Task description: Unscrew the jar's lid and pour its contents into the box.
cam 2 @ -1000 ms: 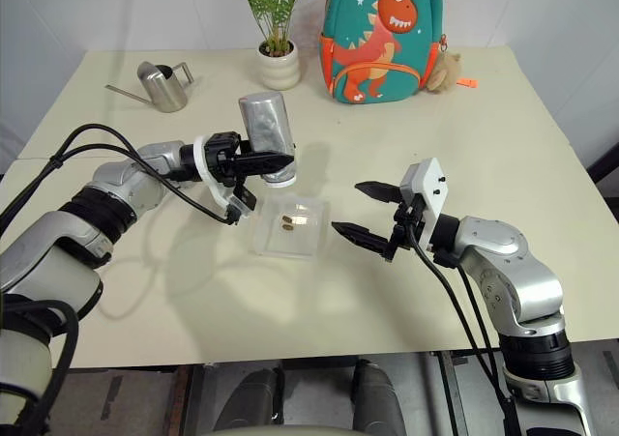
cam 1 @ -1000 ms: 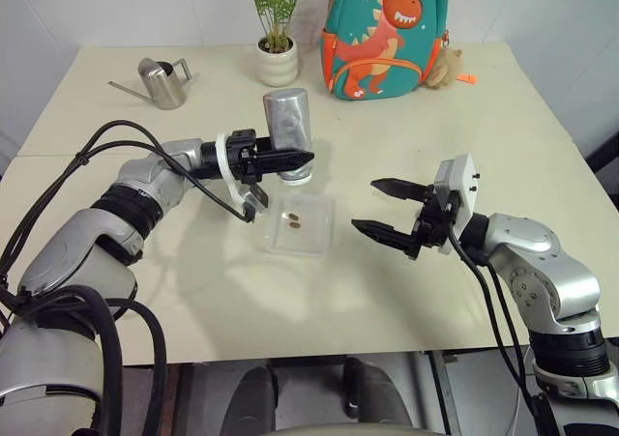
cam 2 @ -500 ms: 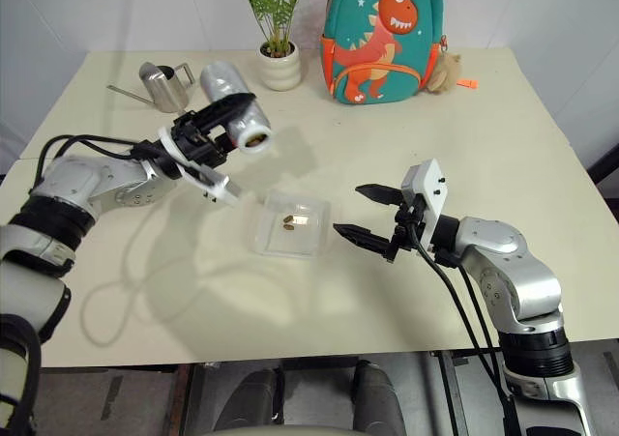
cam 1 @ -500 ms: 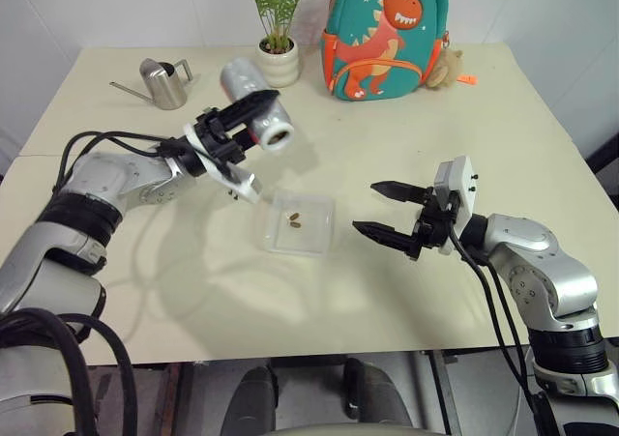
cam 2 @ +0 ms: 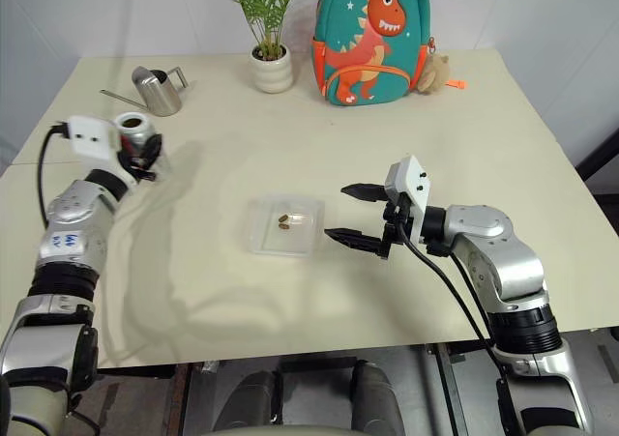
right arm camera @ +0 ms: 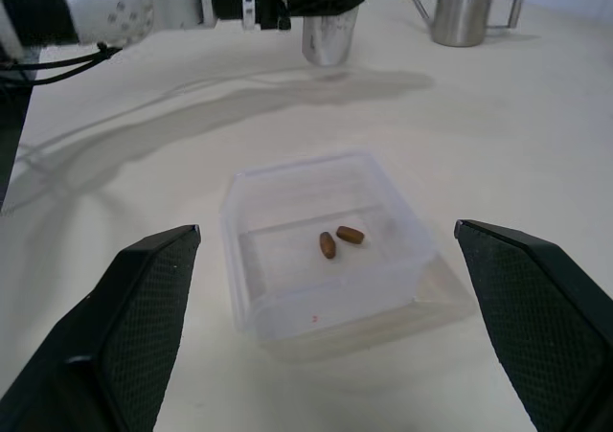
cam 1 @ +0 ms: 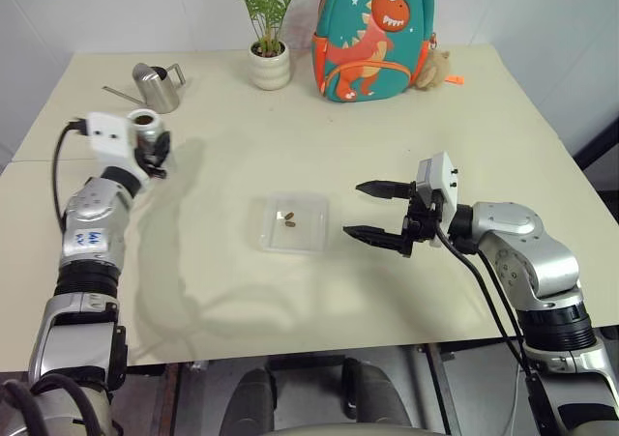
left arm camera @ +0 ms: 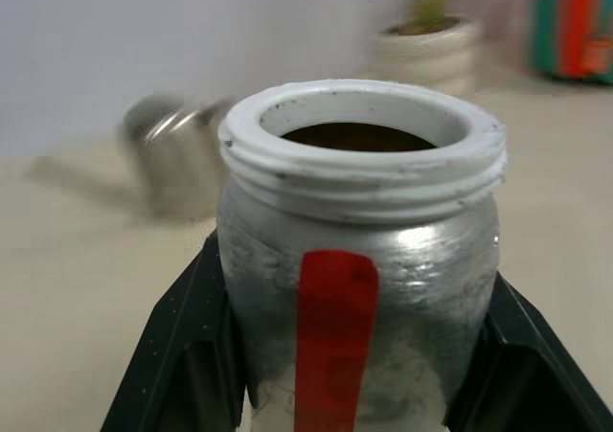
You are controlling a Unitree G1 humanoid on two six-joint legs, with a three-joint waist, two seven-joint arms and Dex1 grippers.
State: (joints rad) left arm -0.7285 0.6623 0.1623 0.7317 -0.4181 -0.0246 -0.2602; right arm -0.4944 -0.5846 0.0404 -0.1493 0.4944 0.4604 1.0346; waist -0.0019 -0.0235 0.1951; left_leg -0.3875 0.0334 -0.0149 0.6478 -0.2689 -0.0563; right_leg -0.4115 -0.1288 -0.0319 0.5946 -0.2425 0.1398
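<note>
My left gripper [cam 1: 153, 152] is shut on the jar [cam 1: 144, 123] at the table's far left, beside the watering can. The jar [left arm camera: 359, 260] stands upright, silvery with a red strip and a white threaded neck, its mouth uncovered. Black fingers [left arm camera: 182, 355] press on both its sides. The lid is out of view. The box [cam 1: 311, 204], a shallow clear tray, lies mid-table with two small brown pieces, the contents [cam 1: 288, 219], inside. My right gripper [cam 1: 354, 209] hovers just right of the box, pointing at it, open and holding nothing. Its wrist view looks down on the box [right arm camera: 287, 178] and the contents [right arm camera: 337, 239].
A steel watering can [cam 1: 155, 86] stands at the back left, close behind the jar. A white plant pot [cam 1: 269, 69] and a teal dinosaur backpack [cam 1: 372, 35] with a small plush toy [cam 1: 440, 69] line the back edge.
My left arm swung the jar from above the box, where it was tipped mouth-down, out to the far left and turned it upright. The right gripper stayed put.
</note>
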